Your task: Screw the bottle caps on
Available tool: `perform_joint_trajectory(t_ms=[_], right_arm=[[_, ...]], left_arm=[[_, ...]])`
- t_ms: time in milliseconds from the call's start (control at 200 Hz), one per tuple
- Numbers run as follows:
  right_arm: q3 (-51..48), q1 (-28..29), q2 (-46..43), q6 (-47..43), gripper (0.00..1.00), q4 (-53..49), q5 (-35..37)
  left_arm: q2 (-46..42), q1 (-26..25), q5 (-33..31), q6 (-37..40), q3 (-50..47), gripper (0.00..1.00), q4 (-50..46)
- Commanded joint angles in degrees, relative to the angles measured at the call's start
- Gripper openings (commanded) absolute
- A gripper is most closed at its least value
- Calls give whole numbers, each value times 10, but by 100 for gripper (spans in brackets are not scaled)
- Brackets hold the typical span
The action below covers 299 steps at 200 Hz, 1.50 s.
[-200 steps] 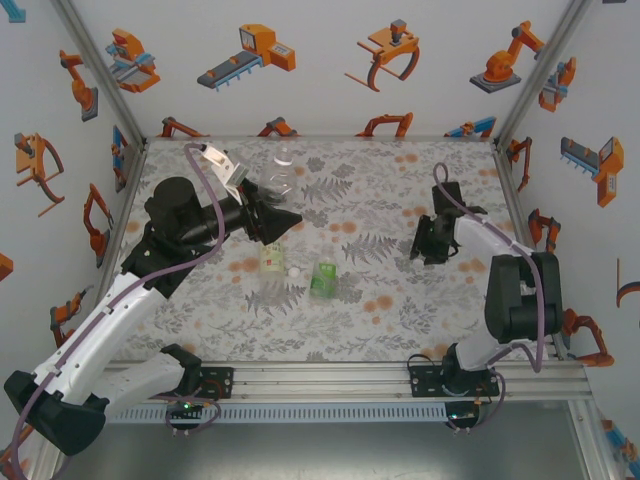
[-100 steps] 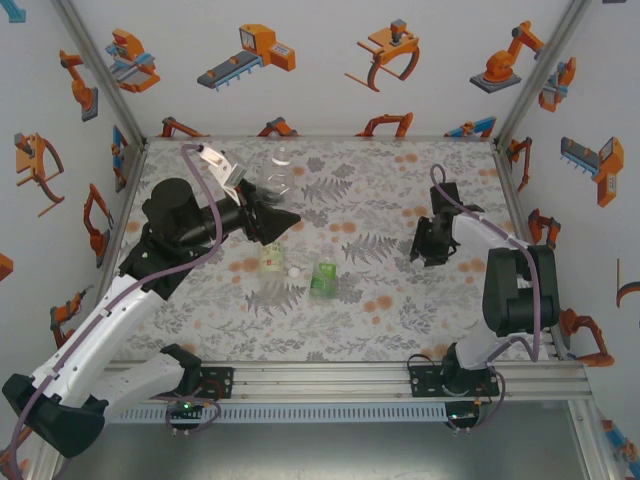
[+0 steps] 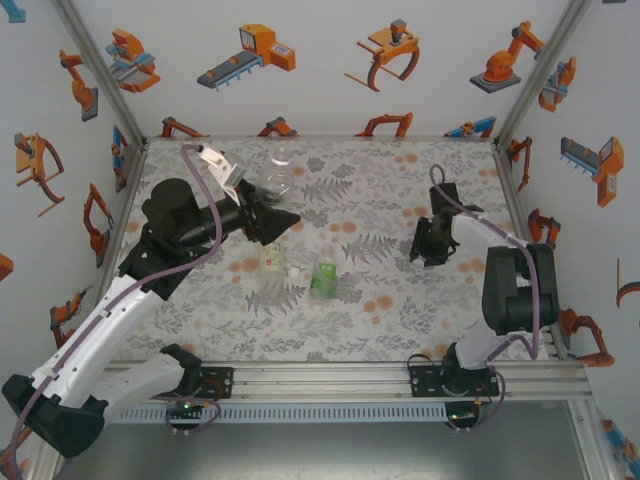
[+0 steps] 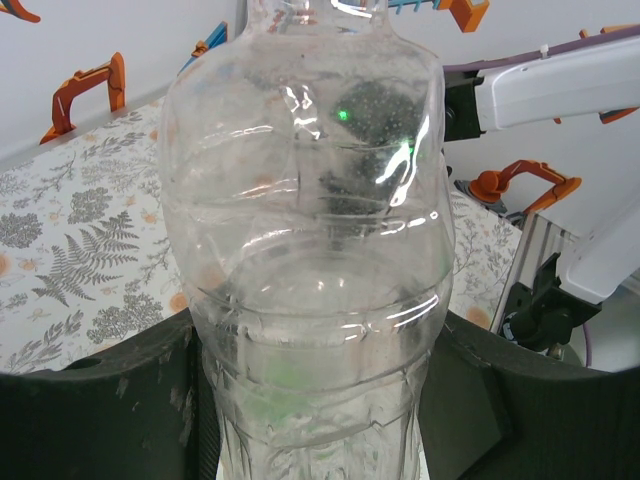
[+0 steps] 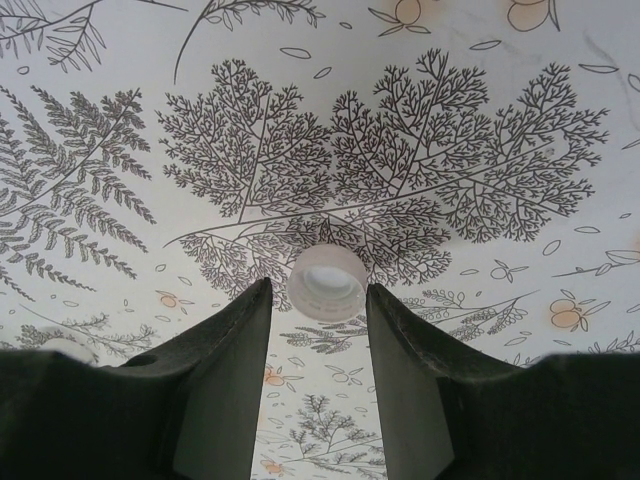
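My left gripper [image 3: 283,219] is shut on the unlabelled clear bottle [image 4: 310,250], which stands upright between its dark fingers [image 4: 100,400], the neck cut off at the top of the left wrist view. A bottle with a pale yellow label [image 3: 271,258] and one with a green label [image 3: 323,279] stand mid-table, a small white cap [image 3: 294,271] between them. My right gripper [image 5: 318,295] points down at the table with its jaws open. A white bottle cap [image 5: 328,282] lies open side up at its fingertips, with a narrow gap on the left side.
The floral table cover [image 3: 380,190] has bare room between the two arms and toward the back. White walls with orange robot pictures enclose three sides. A metal rail [image 3: 400,375] with the arm bases runs along the near edge.
The left arm has stayed in place with the bottle still held. The right gripper has stayed over the white cap.
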Motion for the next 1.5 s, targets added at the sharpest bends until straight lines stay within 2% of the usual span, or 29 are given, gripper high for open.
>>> perform_joint_trajectory(t_ms=[0,1312,1492], right_arm=[[17,2,-23,-5,43,-21,7],[-16,2,19,-2,44,10,-5],[-8,1,0,0,44,-1,-7]], left_arm=[[-11,2,-2,4,3,0,8],[-5,2,0,2,1,0,15],[-6,2,-2,2,1,0,15]])
